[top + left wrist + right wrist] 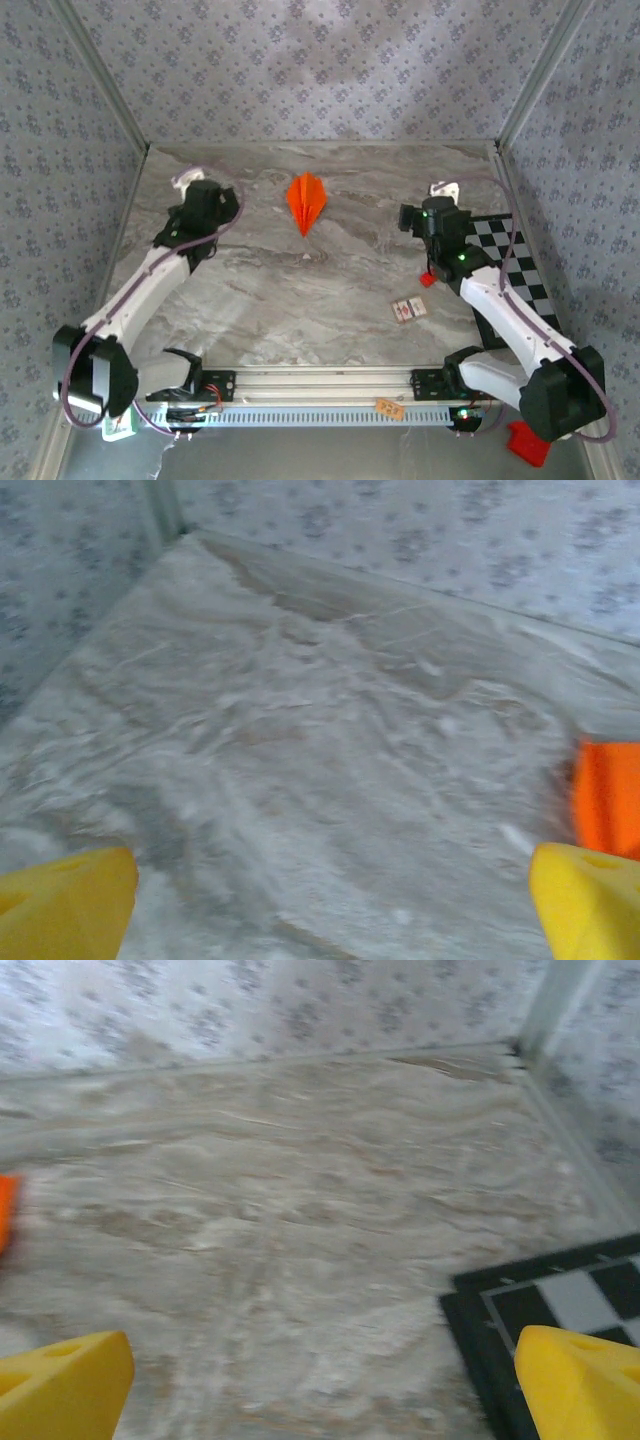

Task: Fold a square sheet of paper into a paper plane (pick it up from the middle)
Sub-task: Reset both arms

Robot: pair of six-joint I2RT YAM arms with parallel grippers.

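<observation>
Paper plane (306, 201), bright orange pointed dart, lies left of black-and-white checkered board (515, 265); left end effector (325, 895) and right end effector (320, 1375) open, empty. Folding looks complete.

The left hand (325, 905) gapes above the marble table (300, 730) near orange paper (607, 795).

Far-centre on table (330, 290) — paper plane (306, 200)

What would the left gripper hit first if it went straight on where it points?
Probably bare table, short of the back wall; the paper plane lies right of that line.
</observation>
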